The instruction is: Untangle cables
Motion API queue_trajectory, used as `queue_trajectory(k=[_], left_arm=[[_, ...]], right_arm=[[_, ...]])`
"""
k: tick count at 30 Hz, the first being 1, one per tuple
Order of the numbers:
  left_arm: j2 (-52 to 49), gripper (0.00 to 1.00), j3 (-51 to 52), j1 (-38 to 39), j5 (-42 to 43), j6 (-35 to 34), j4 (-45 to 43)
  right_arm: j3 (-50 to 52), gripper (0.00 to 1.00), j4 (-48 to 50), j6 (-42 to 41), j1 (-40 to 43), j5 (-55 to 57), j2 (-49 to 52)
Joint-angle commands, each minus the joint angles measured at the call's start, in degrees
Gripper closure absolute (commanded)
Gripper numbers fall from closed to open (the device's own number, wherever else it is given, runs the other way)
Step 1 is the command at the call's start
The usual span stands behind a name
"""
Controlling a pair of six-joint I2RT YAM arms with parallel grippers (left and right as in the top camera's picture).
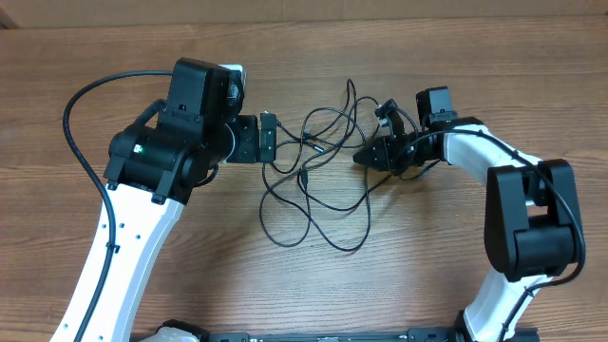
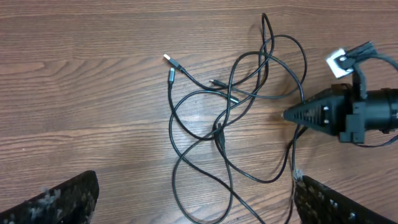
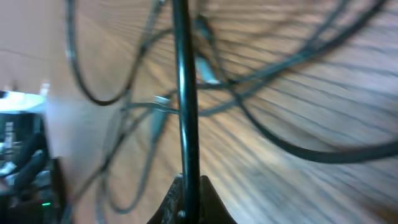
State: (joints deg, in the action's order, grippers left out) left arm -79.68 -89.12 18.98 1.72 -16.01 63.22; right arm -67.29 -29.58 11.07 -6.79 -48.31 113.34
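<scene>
Cables (image 1: 313, 180) sit in one loose tangle mid-table, between my two arms. My right gripper (image 1: 361, 157) is clenched on a single strand (image 3: 185, 93) at the tangle's right edge, with the arm bent in low and the fingers pointing left. Plan: lift that strand high above the table (image 1: 427, 57), and watch which loops tighten. My left gripper (image 1: 269, 138) is spread wide and empty at the tangle's left edge. It stays still above the table while I lift.
</scene>
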Motion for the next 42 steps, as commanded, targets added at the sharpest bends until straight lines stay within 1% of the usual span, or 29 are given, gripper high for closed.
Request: queue_trajectory(k=[1, 3, 6, 9, 12, 14, 17, 19, 21, 24, 28, 31, 35, 38, 40, 42], left_arm=[[0.6, 0.00, -0.3, -0.3, 0.7, -0.3, 0.0], [0.6, 0.00, -0.3, -0.3, 0.7, -0.3, 0.0], [0.6, 0.00, -0.3, -0.3, 0.7, -0.3, 0.0], [0.6, 0.00, -0.3, -0.3, 0.7, -0.3, 0.0], [0.6, 0.00, -0.3, -0.3, 0.7, -0.3, 0.0], [0.6, 0.00, -0.3, -0.3, 0.7, -0.3, 0.0], [0.6, 0.00, -0.3, -0.3, 0.7, -0.3, 0.0], [0.6, 0.00, -0.3, -0.3, 0.7, -0.3, 0.0], [0.6, 0.00, -0.3, -0.3, 0.7, -0.3, 0.0], [0.6, 0.00, -0.3, -0.3, 0.7, -0.3, 0.0], [0.6, 0.00, -0.3, -0.3, 0.7, -0.3, 0.0], [0.6, 0.00, -0.3, -0.3, 0.7, -0.3, 0.0], [0.6, 0.00, -0.3, -0.3, 0.7, -0.3, 0.0], [0.6, 0.00, -0.3, -0.3, 0.7, -0.3, 0.0], [0.6, 0.00, -0.3, -0.3, 0.7, -0.3, 0.0], [0.6, 0.00, -0.3, -0.3, 0.7, -0.3, 0.0]], right_arm=[[-1.3, 0.96, 0.6, -4.1, 0.1, -7.5, -7.3], [-2.1, 0.96, 0.2, -6.8, 0.1, -7.5, -10.1], [-4.2, 0.96, -2.2, -7.1, 0.1, -7.5, -15.1], [-8.2, 0.96, -2.4, -9.7, 0.1, -4.3, -23.1], [-11.9, 0.96, -2.3, -10.6, 0.1, -4.0, -28.0], [-14.7, 0.96, -2.0, -13.0, 0.1, -3.8, -30.8], [-21.5, 0.96, -2.0, -19.0, 0.0, -3.8, -36.5], [-23.1, 0.96, -1.9, -20.6, 0.0, -3.8, -38.7], [-24.0, 0.96, -1.5, -21.8, 0.0, -3.6, -41.1], [-24.4, 0.96, 0.9, -26.9, 0.0, -2.2, -46.5], [-24.4, 0.96, 1.2, -29.2, 0.0, -2.1, -50.0], [-24.5, 0.96, 1.9, -33.6, 0.0, -2.1, -52.4], [-24.5, 0.96, 6.5, -42.4, 0.1, -1.6, -54.7], [-24.5, 0.96, 13.5, -49.3, 0.1, -0.2, -56.4], [-24.8, 0.96, 17.4, -51.8, 0.1, 2.0, -57.1], [-25.5, 0.96, 19.2, -52.1, 0.1, 5.0, -57.4]])
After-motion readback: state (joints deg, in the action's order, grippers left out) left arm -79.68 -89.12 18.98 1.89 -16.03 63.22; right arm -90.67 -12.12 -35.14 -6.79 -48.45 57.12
